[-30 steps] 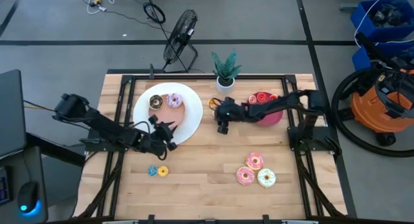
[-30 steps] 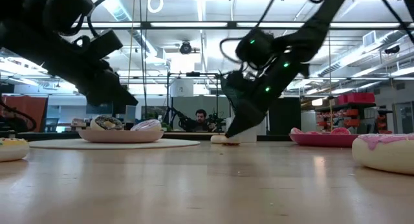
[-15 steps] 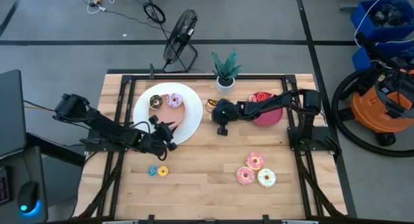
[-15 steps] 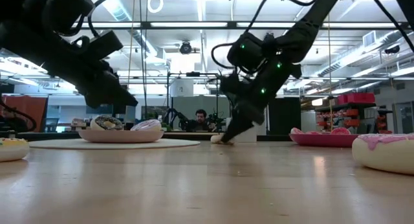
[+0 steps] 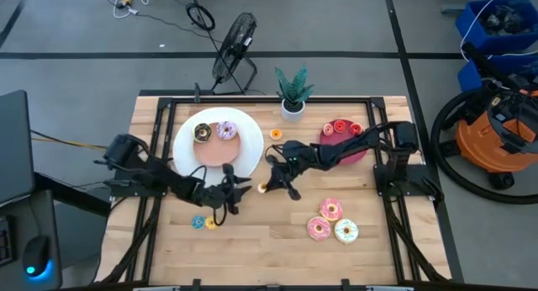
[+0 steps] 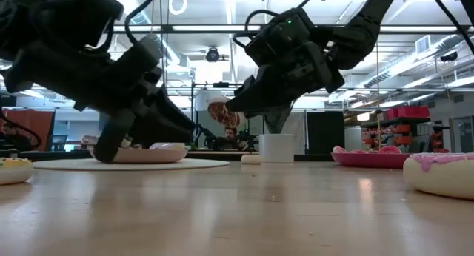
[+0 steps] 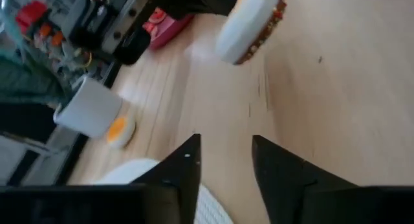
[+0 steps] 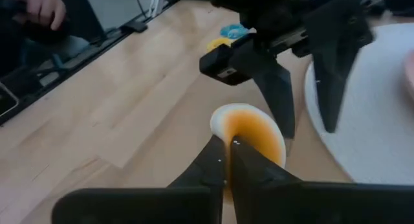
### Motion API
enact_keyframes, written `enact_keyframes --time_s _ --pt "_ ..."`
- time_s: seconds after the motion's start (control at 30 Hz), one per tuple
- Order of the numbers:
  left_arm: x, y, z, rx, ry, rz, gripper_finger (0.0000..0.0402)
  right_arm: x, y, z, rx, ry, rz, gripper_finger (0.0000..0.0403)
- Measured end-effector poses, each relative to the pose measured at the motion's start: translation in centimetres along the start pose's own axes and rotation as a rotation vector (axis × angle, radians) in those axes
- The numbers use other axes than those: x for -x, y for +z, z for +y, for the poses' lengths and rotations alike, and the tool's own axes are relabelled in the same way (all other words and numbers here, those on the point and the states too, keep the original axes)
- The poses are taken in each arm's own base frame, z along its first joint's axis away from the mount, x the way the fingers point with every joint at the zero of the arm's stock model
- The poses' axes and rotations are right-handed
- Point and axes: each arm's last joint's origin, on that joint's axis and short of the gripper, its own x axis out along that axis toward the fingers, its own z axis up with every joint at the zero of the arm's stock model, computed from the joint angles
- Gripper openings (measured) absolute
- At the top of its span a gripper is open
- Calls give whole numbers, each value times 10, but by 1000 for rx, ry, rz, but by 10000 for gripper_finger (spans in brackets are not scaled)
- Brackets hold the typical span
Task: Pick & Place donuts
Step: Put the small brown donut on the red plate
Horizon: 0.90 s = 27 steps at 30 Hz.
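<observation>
Orange frosting fills my right wrist view: my right gripper (image 8: pixel 228 160) is clamped tight on the rim of a small orange donut (image 8: pixel 249 132), fingers pinched through its edge so the ring hangs on its side, clear of the wood. From above, that gripper (image 5: pixel 271 183) sits near the middle of the tabletop, just off the white plate (image 5: pixel 189 127) at its right edge, with the donut (image 5: pixel 263 187) showing as a speck at the fingertips. I judge the edge-on pinch is the only way to hold a ring this small.

My left gripper (image 5: pixel 229 193) hovers close by, just beyond the plate's near rim, fingers parted with nothing between them (image 7: pixel 223 162). Its wrist view looks straight at the carried donut (image 7: pixel 249 26) hanging above, so both hands are crowded here. That could end in a bump if either moves carelessly.

On the plate, toward its far side, sit a chocolate donut (image 5: pixel 203 133) and a purple one (image 5: pixel 225 129), probably where mine belongs too. Another orange ring (image 5: pixel 275 134) lies near the far edge beside the potted plant (image 5: pixel 292 96). Blue and yellow minis (image 5: pixel 204 222) wait near the front-left; three frosted donuts (image 5: pixel 332 222) cluster front-right. A magenta dish (image 5: pixel 345 148) holds red rings at the far right.
</observation>
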Motion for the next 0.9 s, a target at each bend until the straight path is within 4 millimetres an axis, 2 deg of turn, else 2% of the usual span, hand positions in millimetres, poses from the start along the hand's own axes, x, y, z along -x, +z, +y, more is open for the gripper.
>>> enact_keyframes --time_s 0.17,0.23,0.37,0.53,0.9 --pt "-13 13 1 29 17 -15 224 -4 1 7 6 19 3 19" --pt "-17 18 2 63 -26 -42 251 -5 1 8 9 22 2 19" --pt "-24 27 3 86 -117 -95 269 -5 2 9 13 23 -4 18" --pt "-24 30 4 105 -112 -121 228 -5 2 8 13 22 -4 20" --pt "-24 33 3 112 -163 -156 73 -5 2 8 -30 22 -3 28"
